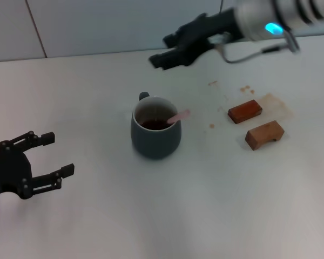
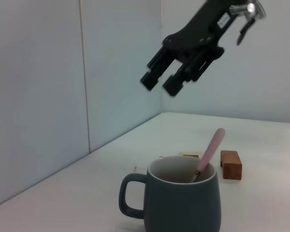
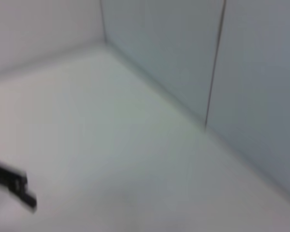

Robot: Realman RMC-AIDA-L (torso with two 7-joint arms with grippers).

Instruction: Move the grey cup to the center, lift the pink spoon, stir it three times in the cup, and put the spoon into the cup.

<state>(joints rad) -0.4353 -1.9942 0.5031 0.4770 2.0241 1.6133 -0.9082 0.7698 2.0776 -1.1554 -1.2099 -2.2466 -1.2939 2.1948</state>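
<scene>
Blue-grey, the grey cup point(image 1: 155, 134) is seen at the middle of the white surface point(image 1: 151, 216), brown liquid inside. The pink spoon point(image 1: 177, 116) is stood in it, handle leaning over the rim toward 2 o'clock. The right gripper point(image 1: 161, 55) is held above, at 12 o'clock of the cup, jaws apart and empty. The left gripper point(image 1: 58, 156) is parked at 8 o'clock, jaws apart. Two wooden blocks point(image 1: 245, 111) are placed at 3 o'clock.
</scene>
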